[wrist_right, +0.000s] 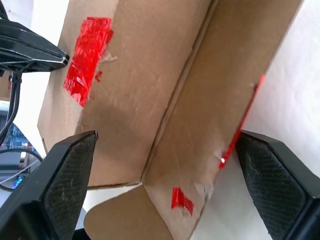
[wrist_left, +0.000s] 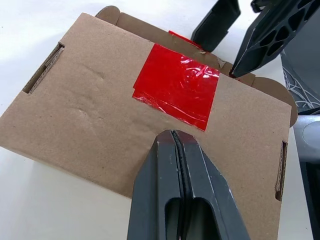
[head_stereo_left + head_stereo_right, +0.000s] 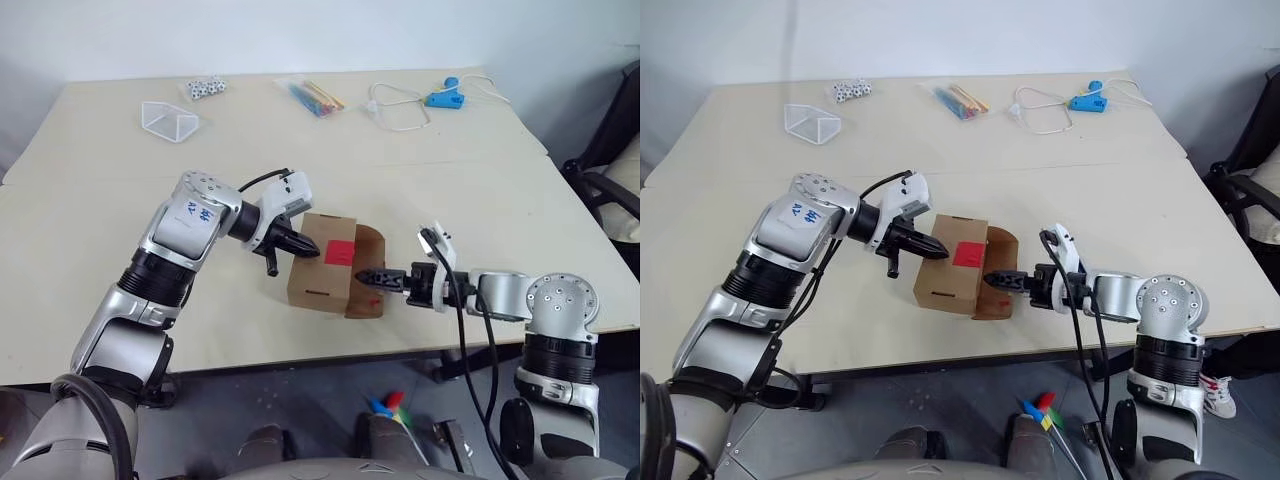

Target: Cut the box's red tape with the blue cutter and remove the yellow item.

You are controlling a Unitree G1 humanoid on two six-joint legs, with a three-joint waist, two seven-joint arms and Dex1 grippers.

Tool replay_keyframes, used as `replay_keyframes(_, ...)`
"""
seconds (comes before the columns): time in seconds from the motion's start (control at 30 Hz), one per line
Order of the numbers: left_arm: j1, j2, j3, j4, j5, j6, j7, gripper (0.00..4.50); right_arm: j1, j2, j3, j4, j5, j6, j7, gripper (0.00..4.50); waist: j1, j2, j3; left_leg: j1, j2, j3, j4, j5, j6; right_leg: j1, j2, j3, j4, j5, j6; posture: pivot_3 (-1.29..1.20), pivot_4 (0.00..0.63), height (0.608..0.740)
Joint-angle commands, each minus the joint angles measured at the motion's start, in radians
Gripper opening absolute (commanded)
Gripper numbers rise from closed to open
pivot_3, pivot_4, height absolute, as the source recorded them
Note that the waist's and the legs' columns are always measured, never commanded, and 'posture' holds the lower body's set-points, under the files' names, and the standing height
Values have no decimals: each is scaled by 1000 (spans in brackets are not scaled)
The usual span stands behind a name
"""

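Observation:
The box point(image 3: 315, 285), brown cardboard, lies near the table's front edge with the red tape point(image 2: 175, 90) on its top face. Its right end flap point(image 3: 368, 250) stands open, with torn bits of red tape along its edges point(image 1: 181, 199). My left gripper point(image 3: 315, 250) is shut with nothing in it, its tips on or just over the box top at the tape's near edge. My right gripper point(image 3: 365, 275) is open at the box's open right end, one finger on each side of the flap point(image 1: 220, 100). The blue cutter and the yellow item are out of view.
At the table's far side lie a light-blue tool with a white cord point(image 3: 441, 96), a clear bag of coloured sticks point(image 3: 315, 97), a clear plastic container point(image 3: 168, 120) and small black-and-white pieces point(image 3: 205, 88). A dark chair point(image 3: 610, 180) stands at the right.

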Motion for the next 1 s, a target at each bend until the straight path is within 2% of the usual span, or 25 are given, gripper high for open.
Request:
replay_keyframes(0.03,20,-8,-39,8,-3,-1,-2,0,-36,-48,55,99,-95,-78,66,4468,-1,0,0,0,0,0,0,0,0,0,0,0,0,0,0,0,150,740)
replay_keyframes(0.2,17,-13,-39,14,-2,-7,1,0,-55,-85,119,139,-142,-105,148,4468,1,0,0,0,0,0,1,0,0,1,0,1,0,0,0,0,150,740)
replay_keyframes(0.27,17,-16,-40,20,0,-12,3,0,-55,-92,130,136,-150,-104,167,3912,3,0,0,0,0,0,1,0,0,1,0,0,0,0,0,0,150,740)
replay_keyframes(0.43,14,-28,-39,44,5,-29,10,0,-58,-101,130,124,-177,-102,186,2188,9,0,0,0,0,0,1,0,0,1,0,0,0,0,0,0,150,740)
replay_keyframes(0.6,16,-40,-44,83,18,-67,14,0,-78,-98,89,87,-201,-69,154,537,18,0,0,0,0,0,1,0,0,0,0,0,0,0,0,0,150,740)
replay_keyframes(0.67,15,-46,-46,96,21,-78,17,0,-83,-96,78,72,-205,-54,143,13,22,0,0,0,0,0,1,0,0,1,0,0,0,0,0,0,150,740)
replay_keyframes(0.83,16,-68,-48,142,31,-115,30,0,-109,-78,24,-22,-200,32,79,13,29,0,0,0,0,0,2,0,0,1,-2,0,0,0,0,0,150,740)
replay_keyframes(1.0,35,-90,-41,176,39,-152,52,0,-152,-79,-2,-162,-140,108,-69,13,38,0,0,-1,0,-1,2,0,1,1,-3,-1,0,0,0,0,150,740)
